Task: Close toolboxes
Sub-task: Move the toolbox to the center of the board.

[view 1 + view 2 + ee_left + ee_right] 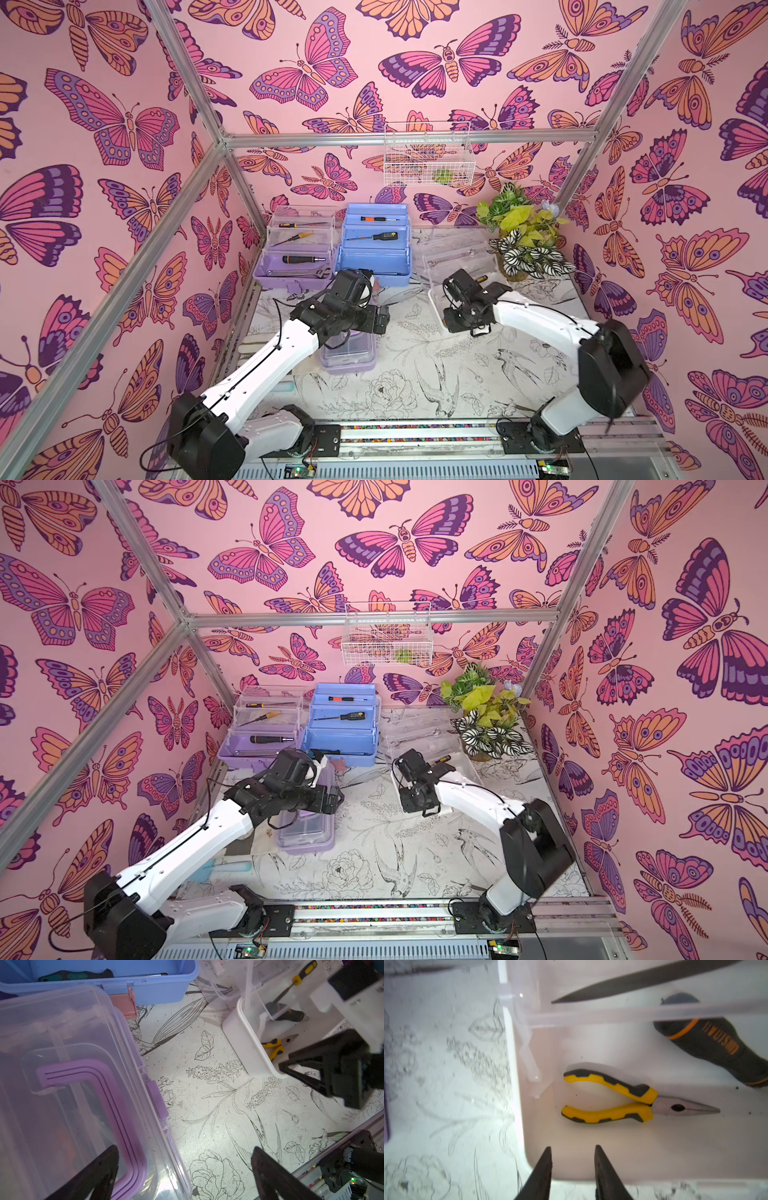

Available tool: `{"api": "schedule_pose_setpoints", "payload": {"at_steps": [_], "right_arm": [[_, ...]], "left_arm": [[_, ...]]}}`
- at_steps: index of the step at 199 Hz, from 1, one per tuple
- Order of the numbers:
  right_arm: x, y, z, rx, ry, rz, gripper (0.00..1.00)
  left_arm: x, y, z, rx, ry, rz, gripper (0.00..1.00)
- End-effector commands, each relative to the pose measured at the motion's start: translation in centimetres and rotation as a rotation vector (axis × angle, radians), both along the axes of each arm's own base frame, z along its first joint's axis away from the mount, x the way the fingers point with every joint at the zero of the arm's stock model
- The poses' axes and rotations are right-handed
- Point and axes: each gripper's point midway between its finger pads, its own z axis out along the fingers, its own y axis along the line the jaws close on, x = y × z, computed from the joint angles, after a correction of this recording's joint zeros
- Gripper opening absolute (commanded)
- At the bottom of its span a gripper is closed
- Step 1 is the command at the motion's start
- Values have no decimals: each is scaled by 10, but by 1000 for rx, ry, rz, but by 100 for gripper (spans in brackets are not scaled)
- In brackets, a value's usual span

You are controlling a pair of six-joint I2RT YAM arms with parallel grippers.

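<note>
four small plastic handled toolboxes are in view: two lilac with clear lids, one blue, one white with a clear lid. two white-and-black arms reach in, each with one black claw. one white wire basket [428, 153] hangs on the back wall. one cluster of potted leafy plants [523, 232] fills the far right corner.

the desk [415, 374] is covered by a white sheet with black line drawings of birds and flowers. pink butterfly wallpaper [332, 62] lines the walls inside a silver metal frame [407, 139].

the closed lilac toolbox [83, 1053] sits nearest the arms, lid down and lilac handle folded flat. the open lilac toolbox [266, 268] stands at the back left, its clear trays fanned out, holding three screwdrivers and a wrench. just beside it the blue toolbox [374, 266] is open, with a screwdriver on each of two trays and one in the base. the white toolbox [243, 1043], open on the right, holds yellow-and-black pliers [623, 1111] and a dark grey tool handle with an orange ring [716, 1047].

the left claw [185, 1148] is spread wide, one finger over the closed lid and the other over bare desk, gripping nothing. the right claw [573, 1147] hovers at the white toolbox's near wall, fingers a little apart with nothing between them.
</note>
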Motion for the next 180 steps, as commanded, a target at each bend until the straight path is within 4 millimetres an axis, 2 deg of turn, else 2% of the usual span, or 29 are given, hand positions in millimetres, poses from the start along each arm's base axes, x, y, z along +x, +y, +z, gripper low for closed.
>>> {"api": "schedule_pose_setpoints", "payload": {"at_steps": [1, 14, 28, 46, 66, 92, 127, 151, 180], "right_arm": [[-24, -52, 24, -79, -14, -259, 43], [-26, -79, 35, -76, -61, -380, 53], [-28, -107, 35, -41, -99, -524, 63], [-30, -127, 30, 33, -97, -656, 67], [-22, -122, 34, 114, -122, -690, 67], [-5, -109, 25, 176, -132, -700, 67], [7, -111, 7, 39, -57, -661, 67], [4, -101, -12, 51, 13, -641, 66], [-7, -107, -24, 14, 29, -635, 59]], "left_arm": [[8, 1, 1, 8, -21, 49, 100], [10, 0, 2, 10, -35, 52, 100], [11, -1, 3, 13, -53, 56, 100], [11, -2, 5, -6, -61, 55, 100], [7, -8, 14, -61, -74, 50, 100], [7, -8, 23, -93, -107, 57, 99], [0, -8, 26, -118, -108, 49, 99], [-3, -4, 27, -117, -118, 52, 99], [-3, -4, 26, -118, -116, 56, 98]]}}
